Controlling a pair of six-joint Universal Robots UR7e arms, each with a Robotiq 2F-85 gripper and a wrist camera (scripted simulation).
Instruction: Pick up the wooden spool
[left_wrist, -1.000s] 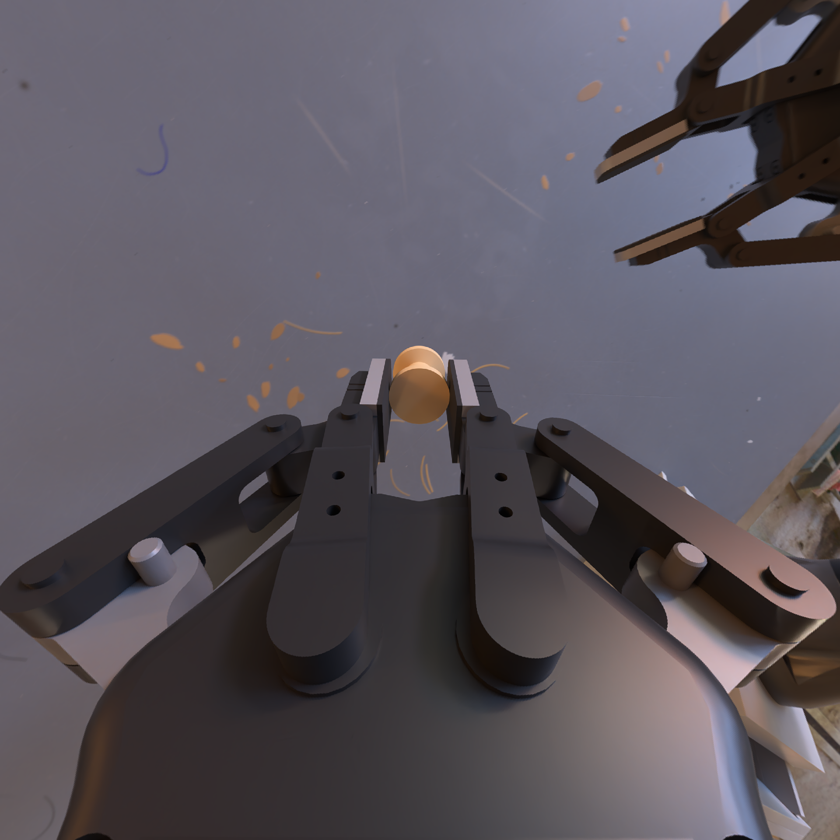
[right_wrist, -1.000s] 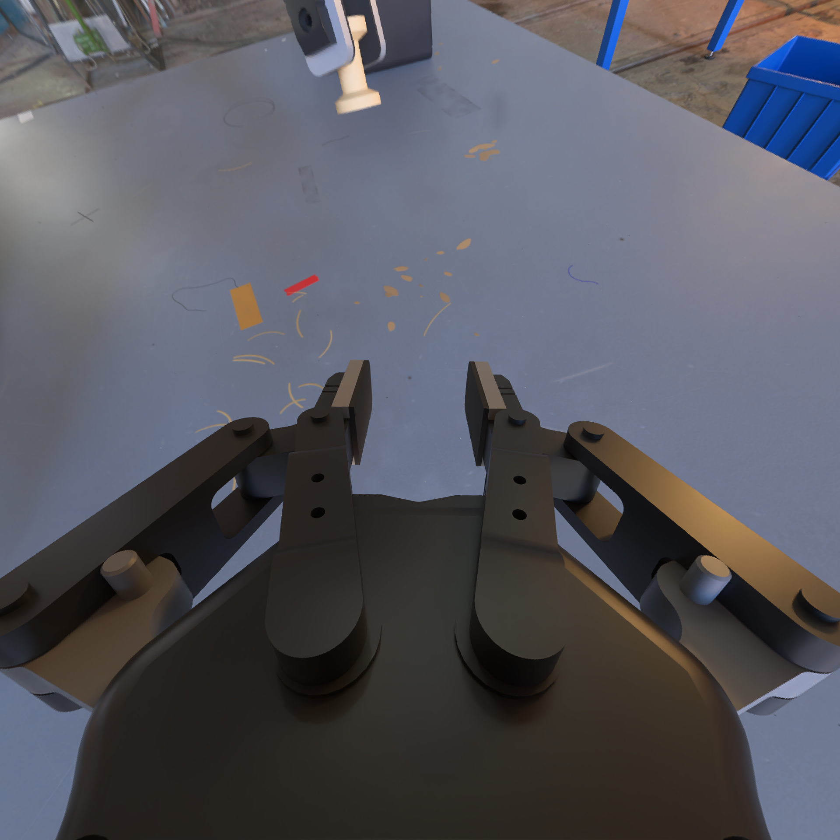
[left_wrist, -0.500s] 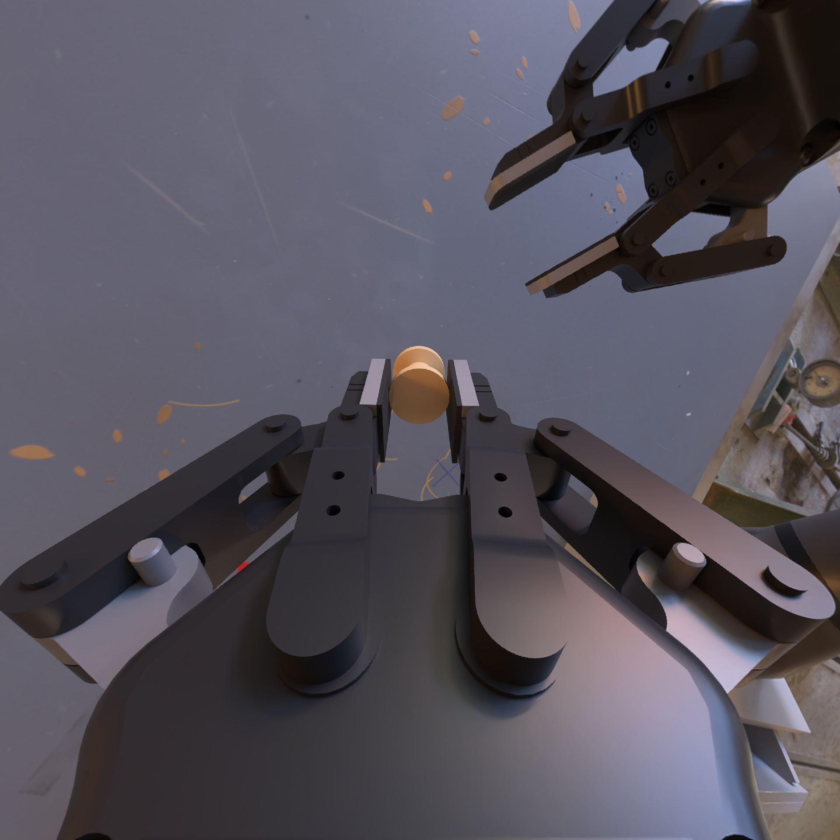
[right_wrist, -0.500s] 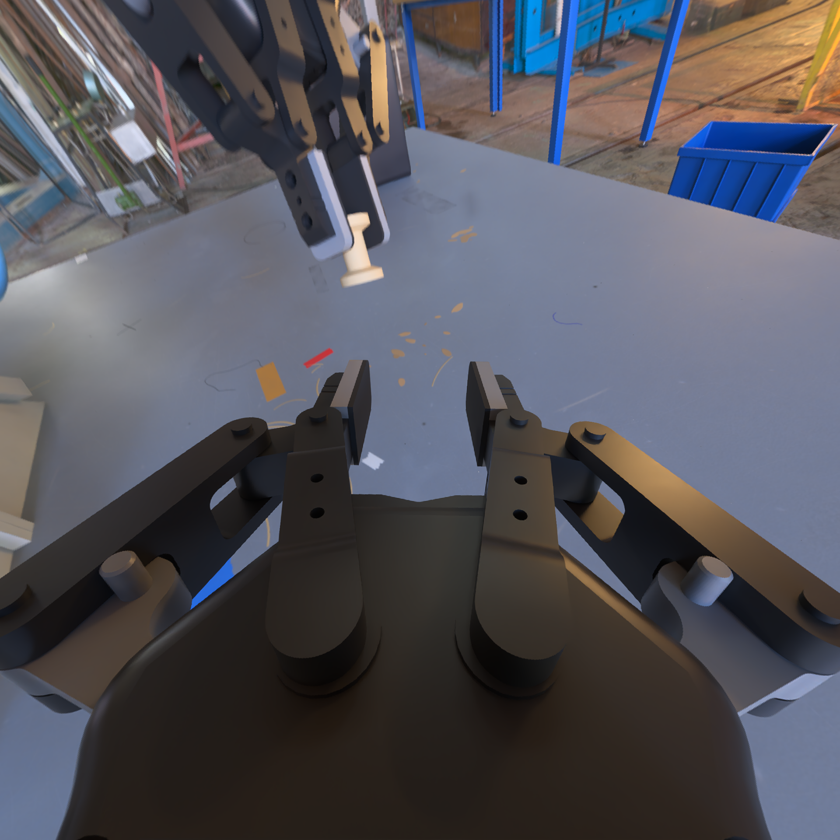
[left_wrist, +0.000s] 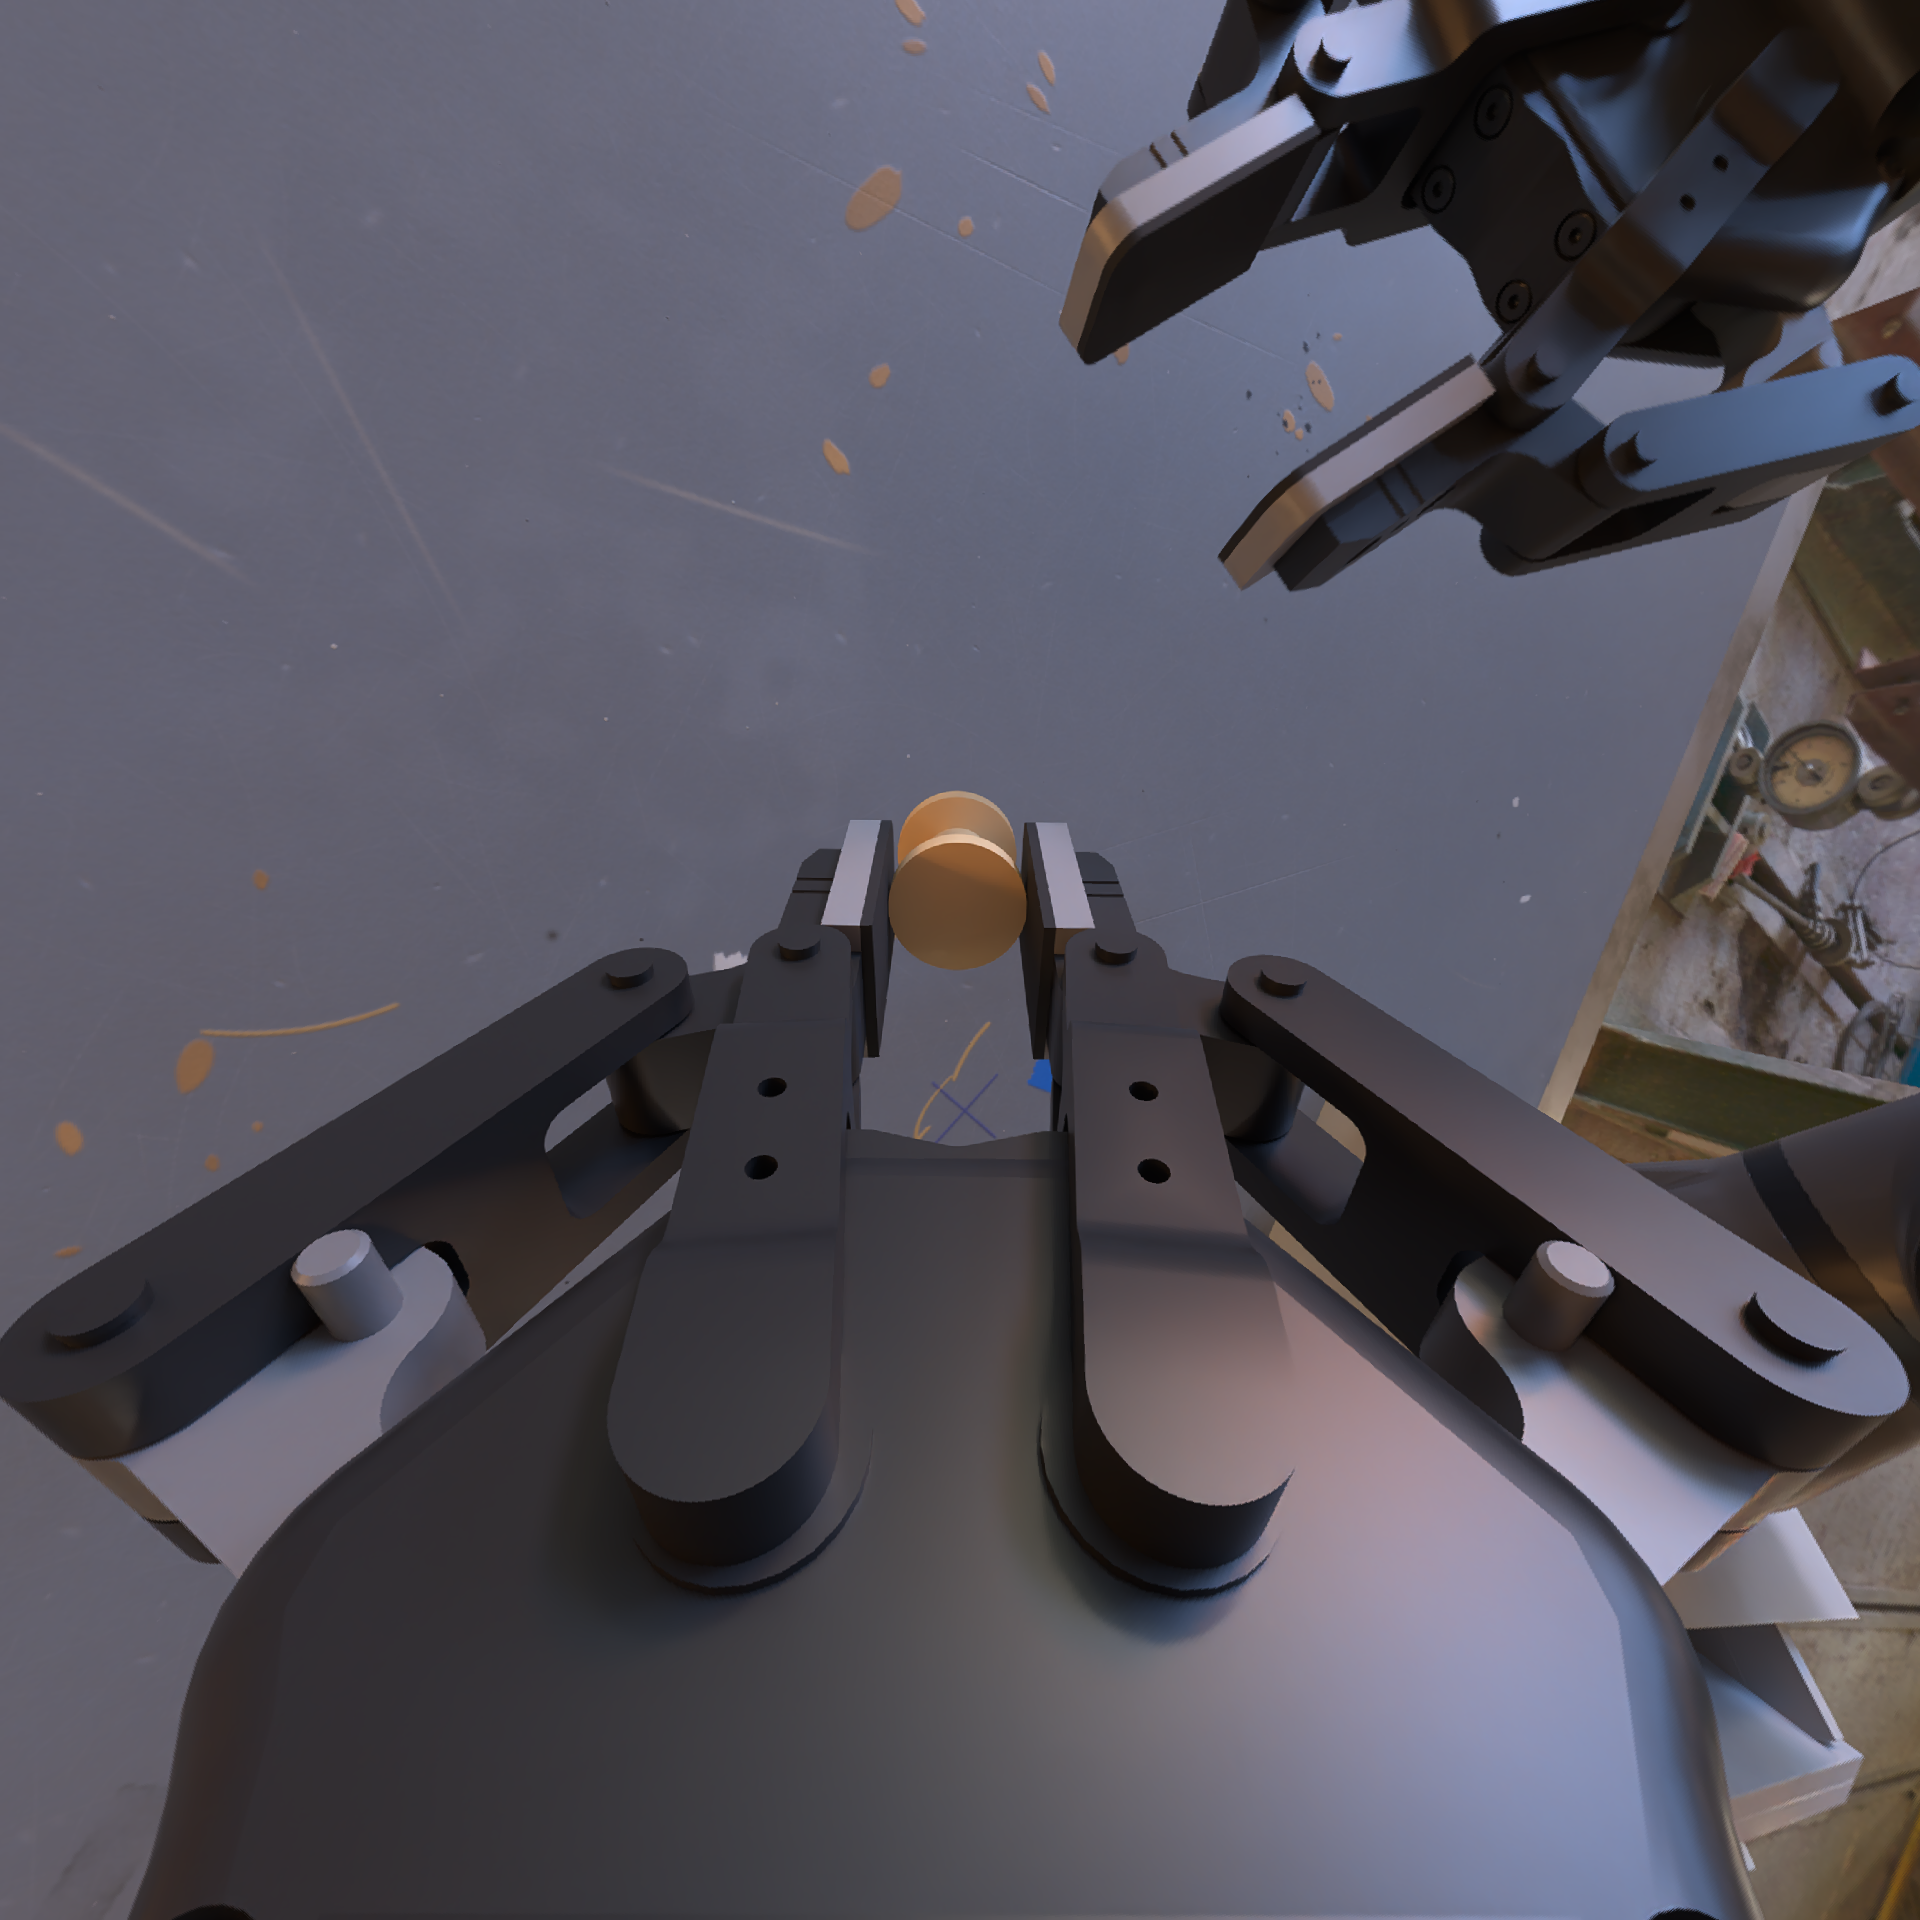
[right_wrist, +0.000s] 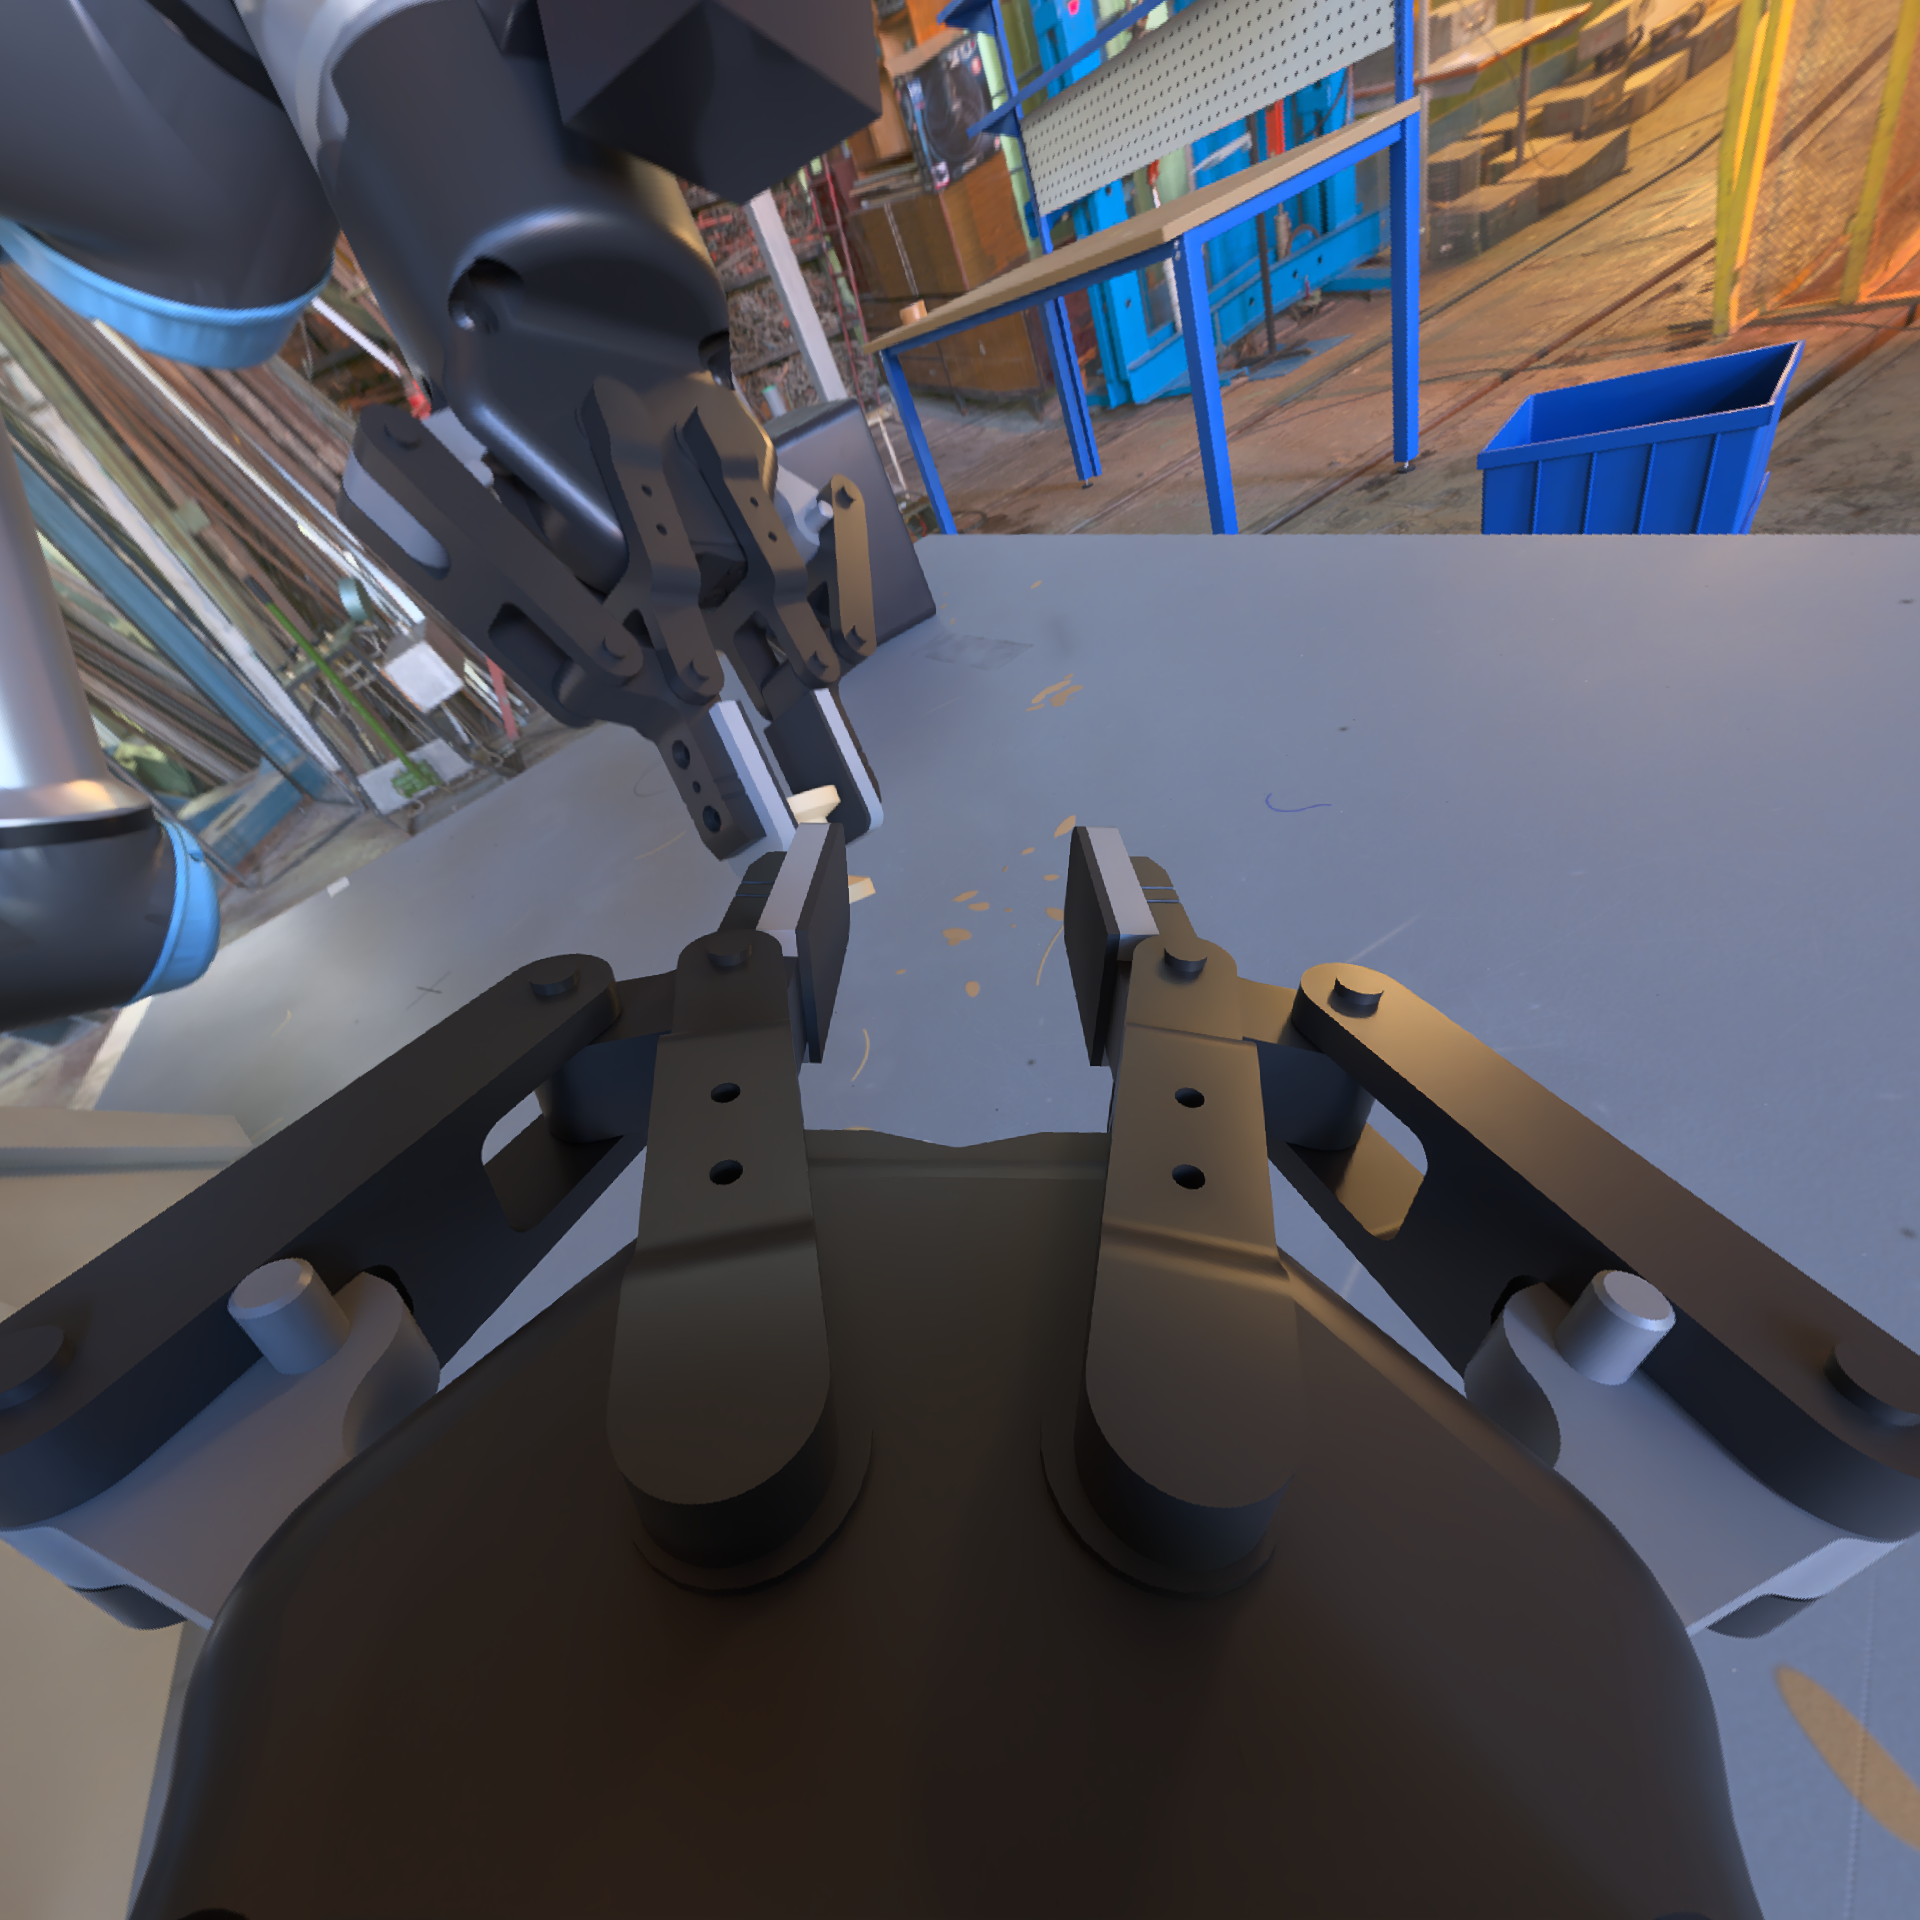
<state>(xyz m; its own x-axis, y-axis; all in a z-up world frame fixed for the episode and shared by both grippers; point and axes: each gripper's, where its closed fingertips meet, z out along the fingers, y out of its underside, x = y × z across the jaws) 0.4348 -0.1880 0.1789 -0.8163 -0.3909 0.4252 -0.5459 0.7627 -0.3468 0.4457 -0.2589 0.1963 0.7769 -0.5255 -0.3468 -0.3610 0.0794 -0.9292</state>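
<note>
Wooden spool sits clamped between the fingers of our left gripper, lifted clear of the grey table. At two o'clock our right gripper hangs empty, its fingers spread apart.

Wrist cams face each other across table (close), both see spool.
</note>
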